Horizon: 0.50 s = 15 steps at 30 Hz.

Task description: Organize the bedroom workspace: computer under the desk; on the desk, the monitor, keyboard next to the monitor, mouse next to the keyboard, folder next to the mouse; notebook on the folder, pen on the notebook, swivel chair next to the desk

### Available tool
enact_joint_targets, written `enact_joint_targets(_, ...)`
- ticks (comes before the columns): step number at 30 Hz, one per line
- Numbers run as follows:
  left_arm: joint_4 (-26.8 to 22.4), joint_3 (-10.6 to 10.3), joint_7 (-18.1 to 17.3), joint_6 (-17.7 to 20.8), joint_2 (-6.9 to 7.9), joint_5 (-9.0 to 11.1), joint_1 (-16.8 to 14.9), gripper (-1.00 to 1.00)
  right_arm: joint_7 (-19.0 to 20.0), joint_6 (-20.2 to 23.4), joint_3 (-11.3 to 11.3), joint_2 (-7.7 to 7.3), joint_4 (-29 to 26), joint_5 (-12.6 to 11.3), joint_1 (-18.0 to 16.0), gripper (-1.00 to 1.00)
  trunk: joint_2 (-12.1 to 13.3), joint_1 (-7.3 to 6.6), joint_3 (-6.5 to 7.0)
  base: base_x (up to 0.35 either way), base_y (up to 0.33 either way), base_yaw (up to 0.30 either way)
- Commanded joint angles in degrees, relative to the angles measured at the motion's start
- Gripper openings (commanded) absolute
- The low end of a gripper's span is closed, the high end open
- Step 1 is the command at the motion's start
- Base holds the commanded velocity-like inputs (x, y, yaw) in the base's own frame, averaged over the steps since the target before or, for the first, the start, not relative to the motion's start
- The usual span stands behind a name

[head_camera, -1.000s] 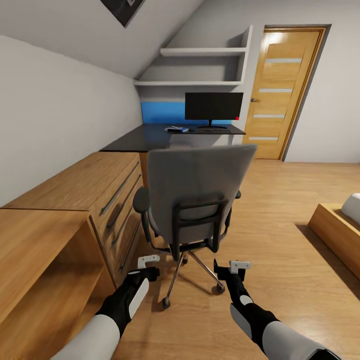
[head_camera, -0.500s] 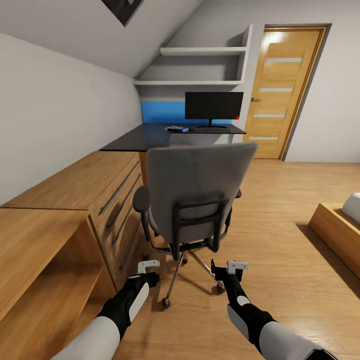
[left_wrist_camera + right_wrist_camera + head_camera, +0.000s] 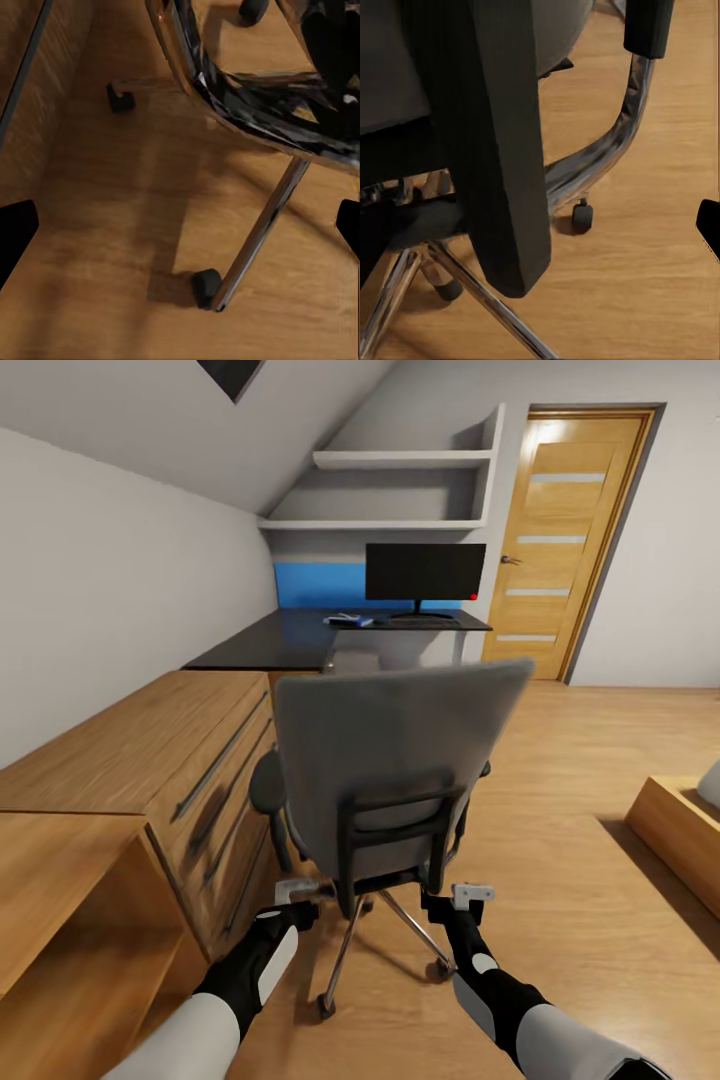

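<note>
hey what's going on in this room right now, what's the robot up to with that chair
The robot faces the back of the swivel chair, with its left gripper and right gripper held low near the chair's chrome base, both open and holding nothing. The chair sits on the wood floor beside a wooden chest, some way short of the black desk. The monitor stands on the desk. Judging by the stance, it may be about to push the chair toward the desk.

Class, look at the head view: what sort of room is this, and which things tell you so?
Probably a bedroom with a study corner: a desk carrying a monitor, a swivel chair before it, and a wooden chest under a sloped ceiling.
</note>
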Motion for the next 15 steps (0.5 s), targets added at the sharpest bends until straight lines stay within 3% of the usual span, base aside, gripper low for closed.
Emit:
enact_joint_targets(1,-0.1,-0.2,0.5,0.2,0.0,0.6,0.0,1.0,-0.4,-0.1,0.5,-0.01,0.0,-0.2,-0.1,1.0,0.0,0.02,-0.06,0.316,-0.049,-0.117)
enact_joint_targets(15,-0.1,-0.2,0.6,-0.5,0.0,0.4,0.0,1.0,-0.4,-0.1,0.5,-0.02,0.1,-0.2,-0.1,1.0,0.0,0.02,-0.06,0.304,-0.169,-0.143)
